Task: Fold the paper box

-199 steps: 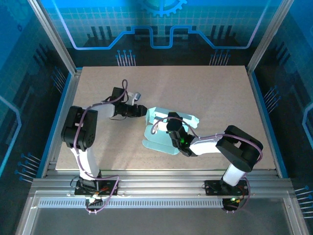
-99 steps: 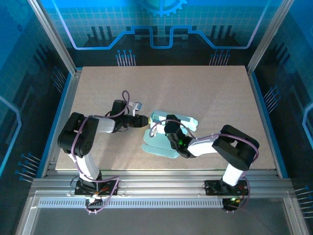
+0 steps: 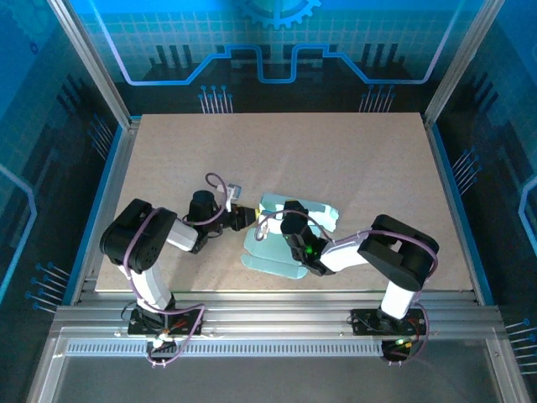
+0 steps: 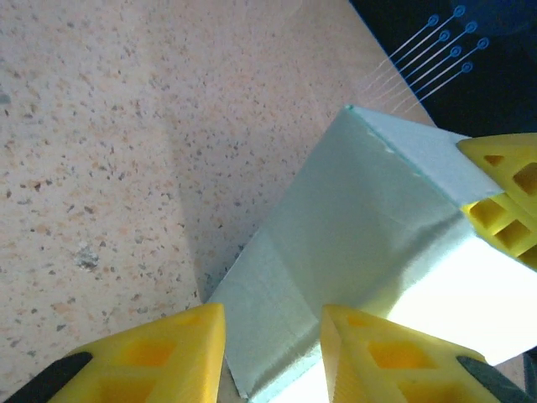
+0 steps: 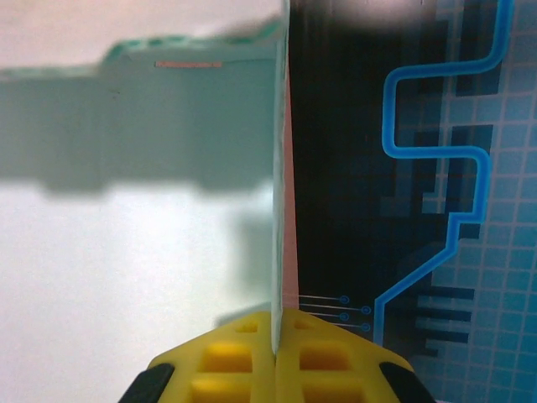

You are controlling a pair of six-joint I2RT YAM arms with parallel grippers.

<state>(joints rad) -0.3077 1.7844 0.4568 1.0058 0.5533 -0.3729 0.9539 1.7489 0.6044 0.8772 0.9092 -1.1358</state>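
The paper box [image 3: 270, 252] is pale mint card, partly folded, lying mid-table. My right gripper [image 3: 287, 217] is shut on one upright panel of it; in the right wrist view that thin panel [image 5: 168, 126] runs edge-on into the closed jaws of the gripper [image 5: 277, 323]. At the box's left edge my left gripper [image 3: 250, 220] stands open. In the left wrist view its yellow fingers straddle a low corner flap of the box [image 4: 369, 218] with gaps on both sides of the gripper [image 4: 273, 323]. The right gripper's yellow fingers [image 4: 503, 168] show at the box's far corner.
The speckled beige table [image 3: 352, 151] stretches free behind and to the right of the box. Aluminium rails [image 3: 268, 315] run along the near edge by the arm bases. Blue patterned walls [image 3: 470, 168] close in the sides and the back.
My left gripper has swung forward and right up to the box's left edge, its jaws narrowing. The box has shifted slightly toward the near edge and lies lower, with the right gripper still shut on it.
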